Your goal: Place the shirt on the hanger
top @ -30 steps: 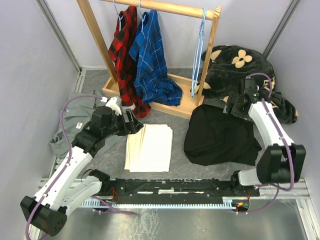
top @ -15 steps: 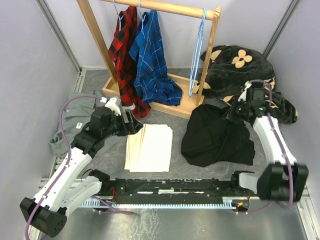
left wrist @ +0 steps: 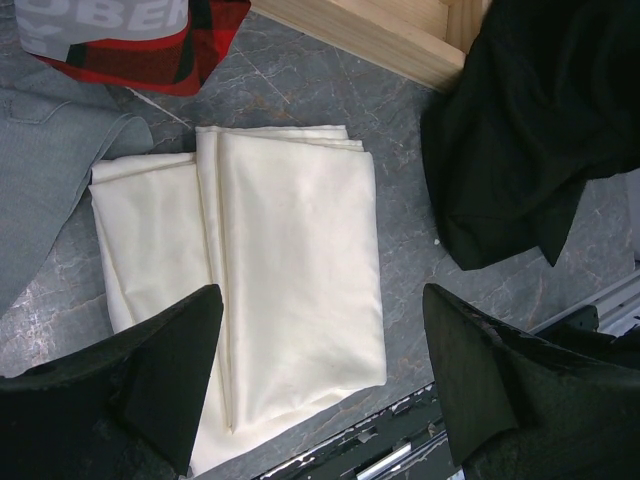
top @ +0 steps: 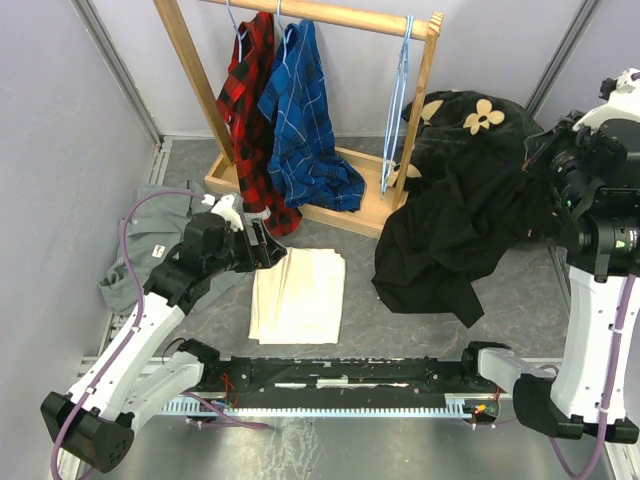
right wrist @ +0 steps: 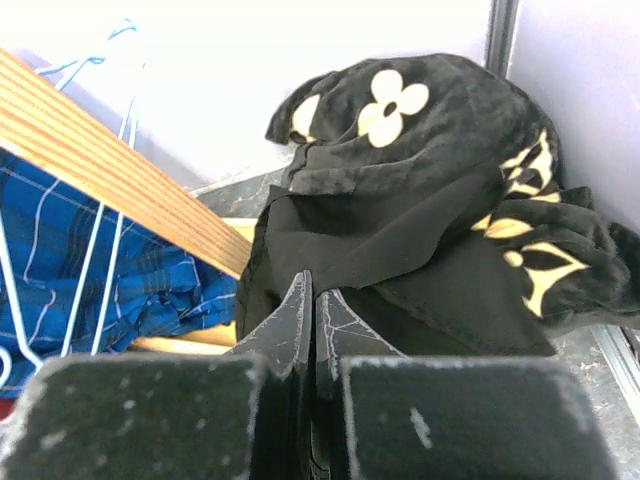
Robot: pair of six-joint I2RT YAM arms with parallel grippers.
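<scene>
The right gripper (right wrist: 313,295) has its two matte black fingers pressed flat together, pinching a fold of the shirt (right wrist: 410,265). In the overhead view that gripper (top: 538,172) is raised at the right side, and the shirt (top: 450,225) hangs from it as a smooth, limp black sheet. The fabric slopes down to the left in loose folds, and its lower edge trails on the grey, stone-patterned table (top: 360,330). Behind the shirt is the blanket (top: 470,120), plush and fuzzy black with cream four-petal flowers, heaped in a rounded mound. To its left stands the wooden rack (top: 425,90), made of pale, straight-grained bars. The hanger (top: 400,100), a thin light-blue wire triangle, hangs among others like it at the right end of the rail. A red plaid shirt (top: 250,110) and a blue plaid shirt (top: 305,120) hang further along. The left gripper (left wrist: 320,300) is spread wide, holding nothing, above a cream cloth (left wrist: 290,270) that is folded into a smooth rectangle. Beside it lies a crumpled grey shirt (top: 150,235).
</scene>
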